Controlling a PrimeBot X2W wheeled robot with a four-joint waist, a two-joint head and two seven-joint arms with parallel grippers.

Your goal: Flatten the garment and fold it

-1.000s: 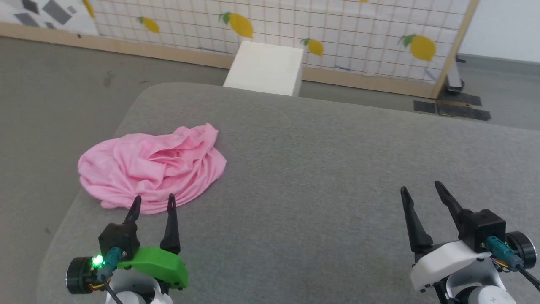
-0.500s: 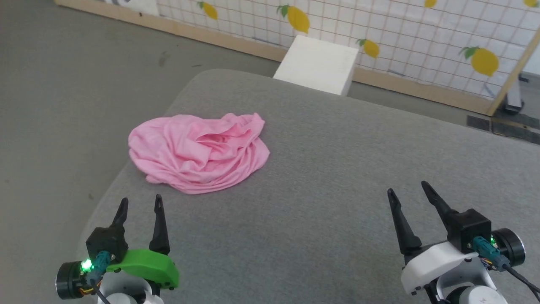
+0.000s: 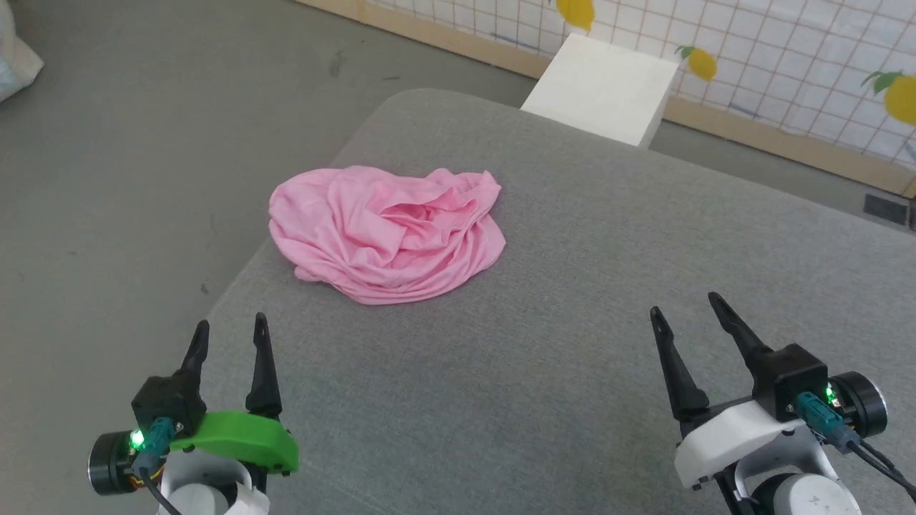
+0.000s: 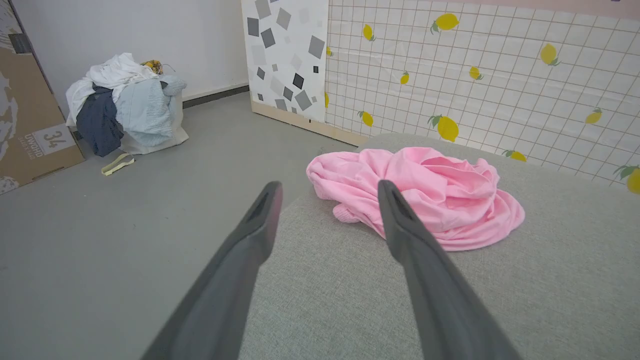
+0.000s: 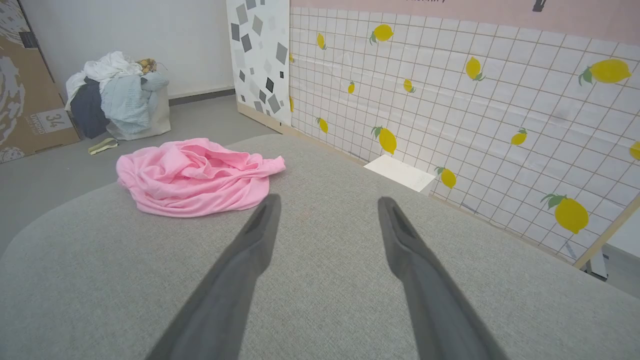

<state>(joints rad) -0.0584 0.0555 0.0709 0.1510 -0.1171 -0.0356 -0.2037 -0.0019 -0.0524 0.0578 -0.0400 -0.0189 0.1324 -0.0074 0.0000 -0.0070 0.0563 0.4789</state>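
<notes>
Garment (image 3: 386, 232) crumpled on grey table (image 3: 572, 372) — white box (image 3: 601, 89) beyond.

Even, bright, diffuse light fills all three views. The garment (image 3: 386, 232) casts a thin, soft shadow along its near edge on the grey bench (image 3: 572, 343), and its folds shade gently. A green lamp (image 3: 134, 438) glows by the left claw (image 3: 231, 322). In the wrist views the fingers (image 4: 235, 270) nearest the lens look soft, and the wall grid (image 5: 450, 100) bows slightly toward the edges.
</notes>
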